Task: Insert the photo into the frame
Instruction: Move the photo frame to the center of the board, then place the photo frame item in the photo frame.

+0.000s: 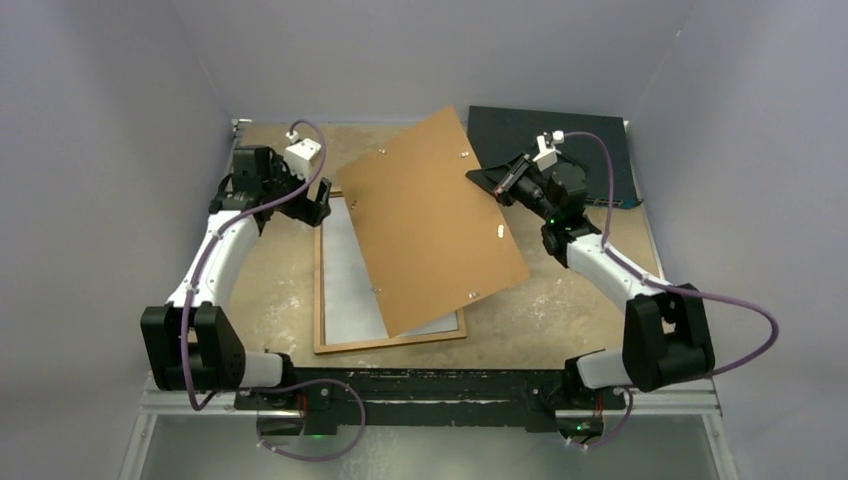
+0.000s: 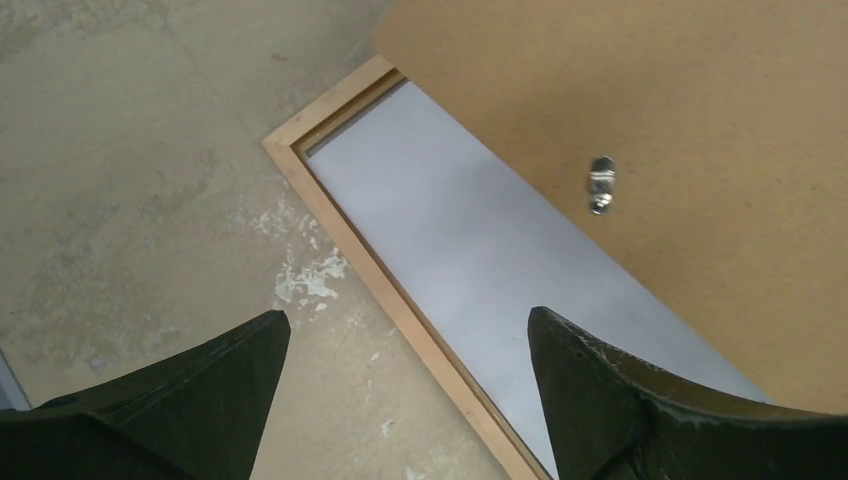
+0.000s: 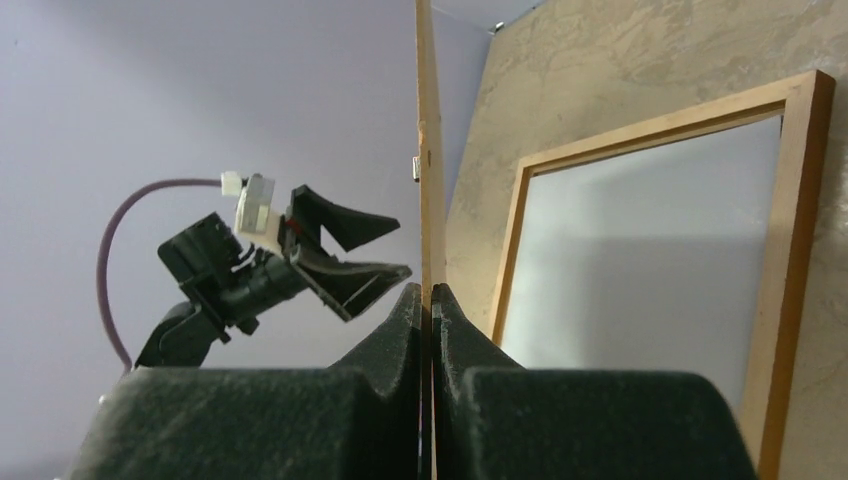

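The photo (image 1: 350,270) lies white side up in the frame (image 1: 390,343), its right part hidden under the board (image 1: 430,215), which the closed right fingers (image 3: 431,300) pinch. The left fingers (image 2: 408,330) gape empty above the frame's far-left corner.

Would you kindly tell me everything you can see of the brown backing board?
The backing board is a thin, plain brown rectangular sheet, hardboard by its look, with small metal clips near its edges. It sits skewed over the right part of the frame. The right gripper is shut on its right edge; whether it also rests on the frame is unclear.
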{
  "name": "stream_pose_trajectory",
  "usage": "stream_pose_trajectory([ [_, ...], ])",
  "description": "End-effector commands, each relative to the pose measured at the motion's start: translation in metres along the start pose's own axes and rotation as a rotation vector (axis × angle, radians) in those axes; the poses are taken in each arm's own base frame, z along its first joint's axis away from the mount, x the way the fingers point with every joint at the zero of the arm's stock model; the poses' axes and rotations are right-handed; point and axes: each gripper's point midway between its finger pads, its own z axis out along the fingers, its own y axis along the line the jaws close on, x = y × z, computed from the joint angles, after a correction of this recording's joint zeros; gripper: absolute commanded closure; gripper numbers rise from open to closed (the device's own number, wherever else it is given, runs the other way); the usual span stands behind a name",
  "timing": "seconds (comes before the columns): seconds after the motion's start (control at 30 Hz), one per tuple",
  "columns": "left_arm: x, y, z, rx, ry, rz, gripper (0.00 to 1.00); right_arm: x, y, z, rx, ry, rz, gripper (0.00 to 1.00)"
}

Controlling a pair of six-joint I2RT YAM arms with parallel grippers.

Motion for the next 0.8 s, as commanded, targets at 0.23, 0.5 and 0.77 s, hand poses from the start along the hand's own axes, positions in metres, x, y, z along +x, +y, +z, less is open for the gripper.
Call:
stream_pose_trajectory([
  [0.23,0.021,-0.065,0.0,0.124,0.042,-0.048,0.14,-0.044,0.062,0.028,-0.243,-0.114,0.06,1.0],
  [0.5,0.026,-0.081,0.009,0.15,0.067,-0.062,0.16,-0.05,0.053,0.039,-0.253,-0.14,0.1,1.0],
  [0.77,0.034,-0.092,0.001,0.159,0.082,-0.077,0.18,-0.06,0.048,0.048,-0.249,-0.215,0.147,1.0],
])
